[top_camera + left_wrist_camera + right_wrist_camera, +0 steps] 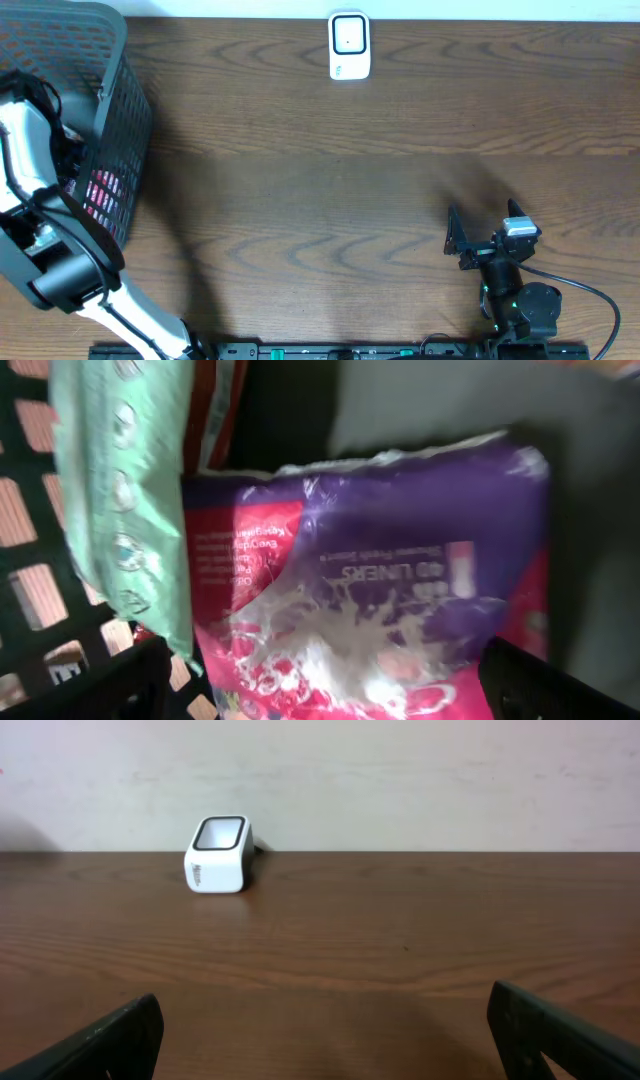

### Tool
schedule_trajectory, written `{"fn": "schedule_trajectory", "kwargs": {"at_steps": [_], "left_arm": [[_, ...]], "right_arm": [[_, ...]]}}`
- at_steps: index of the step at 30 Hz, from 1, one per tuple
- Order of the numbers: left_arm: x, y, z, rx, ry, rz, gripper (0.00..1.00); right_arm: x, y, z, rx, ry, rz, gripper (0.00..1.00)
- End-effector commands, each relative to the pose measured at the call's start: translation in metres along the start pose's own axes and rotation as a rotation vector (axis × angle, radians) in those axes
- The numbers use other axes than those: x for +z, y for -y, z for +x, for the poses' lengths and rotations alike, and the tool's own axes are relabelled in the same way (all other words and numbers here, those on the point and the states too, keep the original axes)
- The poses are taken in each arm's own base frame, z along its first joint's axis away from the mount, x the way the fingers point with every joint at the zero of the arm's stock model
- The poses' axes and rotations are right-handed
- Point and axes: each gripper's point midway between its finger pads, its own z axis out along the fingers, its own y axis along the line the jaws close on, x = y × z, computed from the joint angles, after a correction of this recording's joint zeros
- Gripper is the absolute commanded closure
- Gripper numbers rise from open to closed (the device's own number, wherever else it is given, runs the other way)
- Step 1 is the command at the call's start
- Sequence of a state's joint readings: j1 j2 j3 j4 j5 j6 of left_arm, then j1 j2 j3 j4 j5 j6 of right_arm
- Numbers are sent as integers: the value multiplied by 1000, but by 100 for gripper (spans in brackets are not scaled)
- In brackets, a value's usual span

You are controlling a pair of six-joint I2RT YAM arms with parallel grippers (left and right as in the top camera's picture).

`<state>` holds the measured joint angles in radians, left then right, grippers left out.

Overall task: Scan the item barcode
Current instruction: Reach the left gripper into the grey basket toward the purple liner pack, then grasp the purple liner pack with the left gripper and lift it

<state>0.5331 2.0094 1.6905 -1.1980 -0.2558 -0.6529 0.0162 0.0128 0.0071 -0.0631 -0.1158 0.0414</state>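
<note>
A purple and pink pack of liners point(400, 590) lies inside the black basket point(125, 120) at the table's left; from overhead only a bit of another item's pink point(103, 190) shows through the mesh. My left arm reaches into the basket. The left gripper point(320, 682) hangs open just over the pack, one finger at each lower corner of the wrist view, holding nothing. The white barcode scanner point(349, 45) stands at the far edge of the table, and the scanner point(218, 854) also shows ahead of the right wrist. My right gripper point(484, 225) rests open above bare wood at the near right.
A mint green pack point(130, 490) leans against the basket's lattice wall point(40, 560) to the left of the liners. Brown wooden tabletop point(320, 200) stretches between the basket, the scanner and the right arm.
</note>
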Motion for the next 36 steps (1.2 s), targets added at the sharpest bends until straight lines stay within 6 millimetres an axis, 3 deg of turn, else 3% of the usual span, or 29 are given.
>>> {"fn": "schedule_trajectory", "kwargs": {"at_steps": [1, 6, 12, 21, 24, 29, 36], "left_arm": [[11, -2, 10, 0, -33, -26, 2], [24, 0, 24, -6, -82, -19, 8], [26, 21, 26, 27, -100, 89, 8], [-34, 27, -7, 0, 53, 228, 8], [-41, 28, -8, 1, 70, 243, 7], [-27, 32, 7, 29, 35, 215, 8], [17, 49, 36, 96, -6, 168, 8]], "right_arm": [[0, -2, 1, 10, -1, -10, 1], [0, -2, 1, 10, -1, -10, 1], [0, -2, 1, 10, -1, -10, 1], [0, -2, 1, 10, -1, -10, 1], [0, -2, 1, 10, -1, -10, 1], [0, -2, 1, 10, -1, -10, 1], [0, -2, 1, 10, -1, -10, 1]]}}
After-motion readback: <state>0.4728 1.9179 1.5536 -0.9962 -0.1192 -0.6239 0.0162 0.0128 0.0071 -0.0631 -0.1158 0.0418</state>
